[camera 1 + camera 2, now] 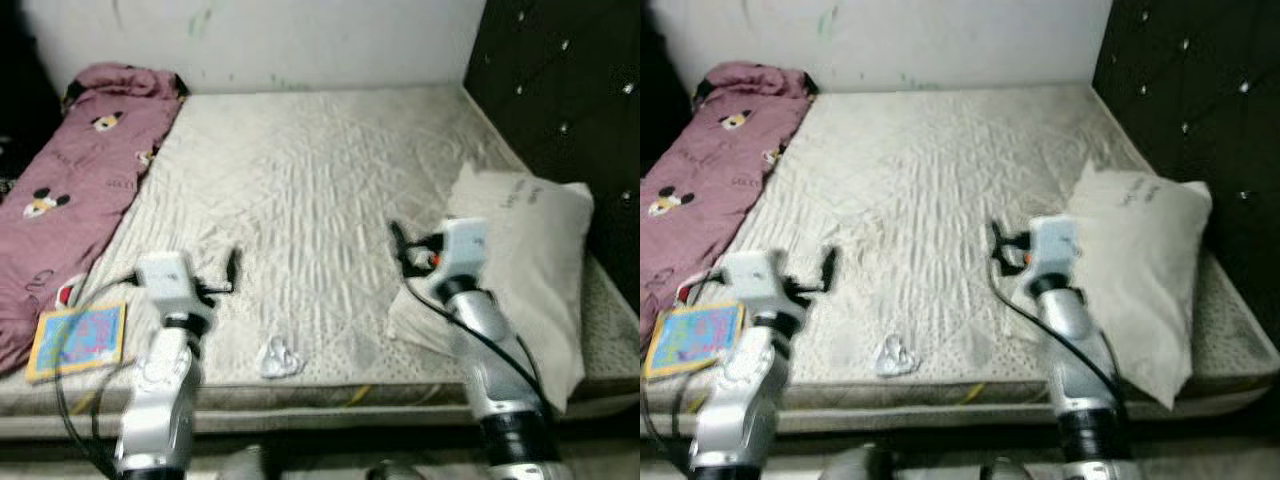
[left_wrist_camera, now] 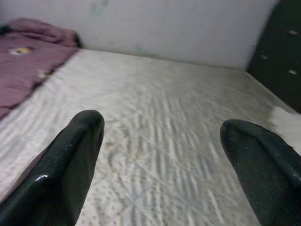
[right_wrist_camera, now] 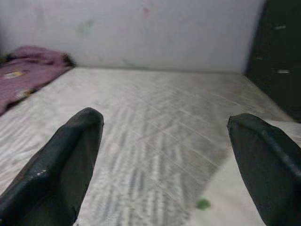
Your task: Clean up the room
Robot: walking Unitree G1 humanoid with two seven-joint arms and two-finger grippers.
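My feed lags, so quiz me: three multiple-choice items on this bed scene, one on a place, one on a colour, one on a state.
1. Where does the colourful book lie?
A. near the mattress's front edge on the robot's left
B. on the pillow
C. by the far wall

2. What colour is the blanket?
A. blue
B. dusty pink
C. green

3. How are the left gripper's fingers?
A. shut on the book
B. shut on nothing
C. open

Answers: 1 A, it rests by the front edge beside the blanket. 2 B, pink with cartoon prints. 3 C, bare mattress shows between them.
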